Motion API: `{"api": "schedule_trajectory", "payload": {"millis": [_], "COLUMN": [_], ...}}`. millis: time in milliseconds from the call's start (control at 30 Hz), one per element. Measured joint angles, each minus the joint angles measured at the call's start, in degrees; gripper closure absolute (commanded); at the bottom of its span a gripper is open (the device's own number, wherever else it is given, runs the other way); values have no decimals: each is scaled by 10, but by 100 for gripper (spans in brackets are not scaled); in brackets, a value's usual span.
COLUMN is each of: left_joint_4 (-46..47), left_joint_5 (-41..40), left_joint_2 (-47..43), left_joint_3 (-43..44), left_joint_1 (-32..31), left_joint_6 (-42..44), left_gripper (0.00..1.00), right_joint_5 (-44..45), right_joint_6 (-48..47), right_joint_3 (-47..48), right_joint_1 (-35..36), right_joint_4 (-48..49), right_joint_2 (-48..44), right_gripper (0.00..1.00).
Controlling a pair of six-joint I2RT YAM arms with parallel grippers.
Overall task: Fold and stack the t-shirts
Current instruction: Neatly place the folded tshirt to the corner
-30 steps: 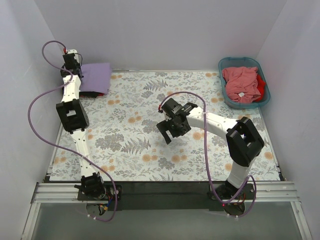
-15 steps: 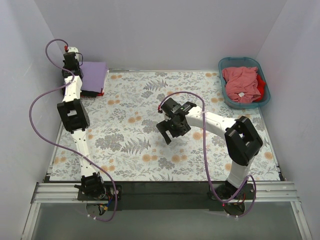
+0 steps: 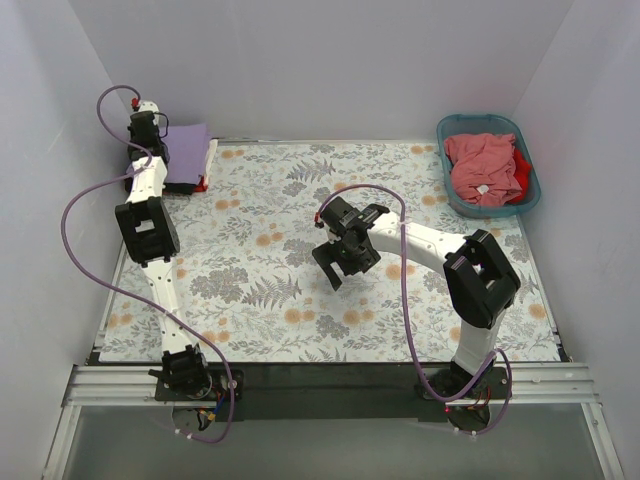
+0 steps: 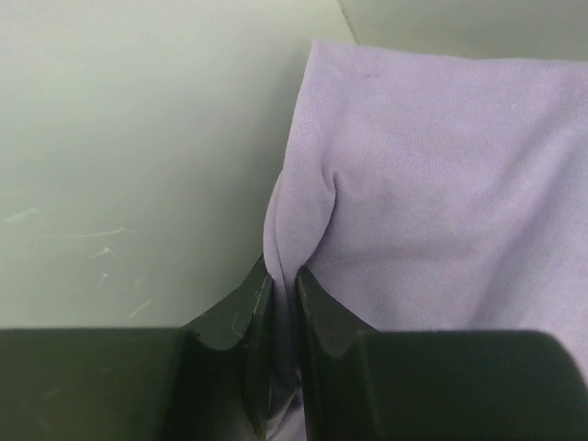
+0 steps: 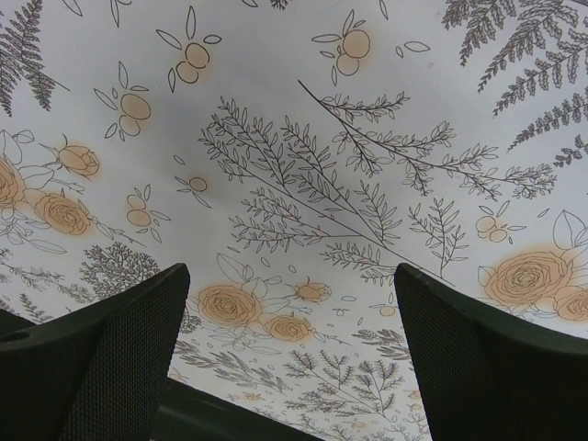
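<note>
A fold of the lavender t-shirt (image 4: pixel 441 184) is pinched tight in the left claw (image 4: pixel 283 280), at the far-left corner of the worktop (image 3: pixel 260 280). The right claw (image 5: pixel 289 285) is held wide open above the floral middle.

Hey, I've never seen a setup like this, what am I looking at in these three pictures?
These are two robot arms bolted at the near edge of a table with a flowery cover. The wide picture looks down from above and behind them; the other two come from small cameras on each wrist. The left gripper, in the far left corner, pinches a fold of a purple shirt that lies on a small pile. The right gripper hangs open above the middle of the table, holding nothing. At the far right, a teal basket holds a crumpled pink shirt.
</note>
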Motion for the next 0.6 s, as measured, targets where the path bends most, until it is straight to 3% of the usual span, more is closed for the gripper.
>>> {"api": "schedule_trajectory", "payload": {"millis": [200,233,267,300,367,600], "left_joint_4": [19,21,22,24,34,45], "left_joint_5": [-3,-3,-3,-4,-9,-20], "left_joint_2": [0,0,0,0,0,-6], "left_joint_3": [-10,-10,-10,-11,-14,-50], "left_joint_1": [0,0,0,1,2,2], "left_joint_6": [-2,-3,-3,-1,-3,-28], "left_gripper": [87,81,60,45,26,14], "right_joint_5": [0,0,0,0,0,7], "right_joint_6": [0,0,0,0,0,0], "right_joint_3": [0,0,0,0,0,0], "right_joint_1": [0,0,0,0,0,0], "right_joint_4": [0,0,0,0,0,0], "right_joint_2": [0,0,0,0,0,0], "right_gripper": [2,2,2,2,2,2]}}
